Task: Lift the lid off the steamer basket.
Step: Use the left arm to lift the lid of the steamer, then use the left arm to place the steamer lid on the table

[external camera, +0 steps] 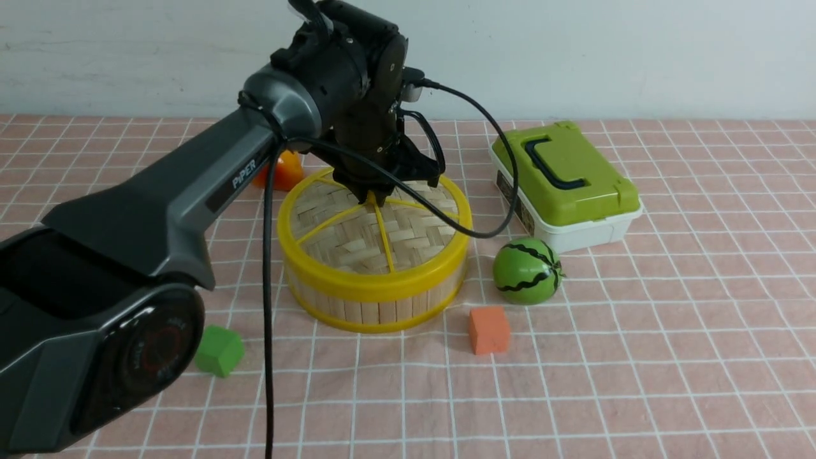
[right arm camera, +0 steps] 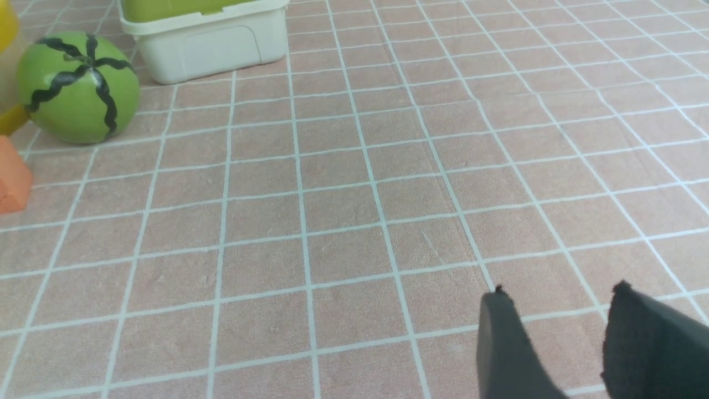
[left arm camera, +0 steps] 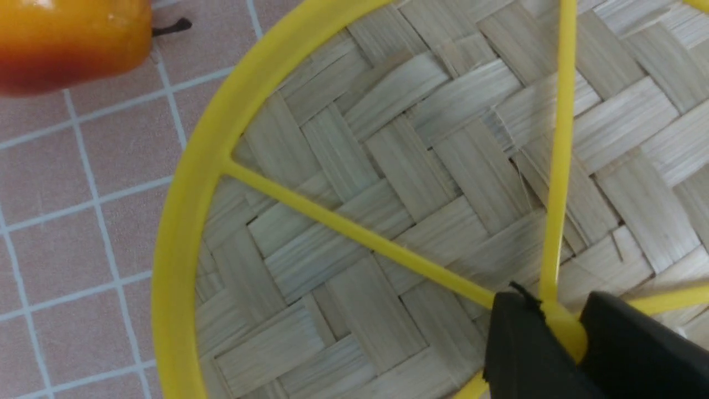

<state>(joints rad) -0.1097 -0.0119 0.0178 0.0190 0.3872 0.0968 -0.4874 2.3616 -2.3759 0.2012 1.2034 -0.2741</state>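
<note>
"Where is the steamer basket?"

"The steamer basket (external camera: 375, 308) is a round, shallow basket with a pale bamboo-slat wall and yellow rims, standing on a pink tiled surface (external camera: 637, 357). Its lid (external camera: 338, 245), a woven bamboo disc with yellow spokes, sits flat on top of it."

"What are the grippers doing?"

"The left gripper (left arm camera: 559, 332) reaches down over the steamer basket to the middle of the lid. Its fingers are nearly together, closed around the small yellow centre knob (left arm camera: 566, 332). The right gripper (right arm camera: 559, 327) has its fingers parted, with nothing between them, above bare tiles to the right of the steamer basket."

"And what lies around the steamer basket?"

"Just to its right is a green ball (external camera: 526, 271) with dark wavy stripes, like a small watermelon. Beyond that ball, also to the right of the steamer basket, is a white box (external camera: 586, 233) with a green lid and a dark handle. An orange block (external camera: 489, 330) is near its front right, and a green block (external camera: 220, 350) near its front left. Behind its left side is a shiny orange-red object (external camera: 288, 171), partly hidden by the left arm."
</note>
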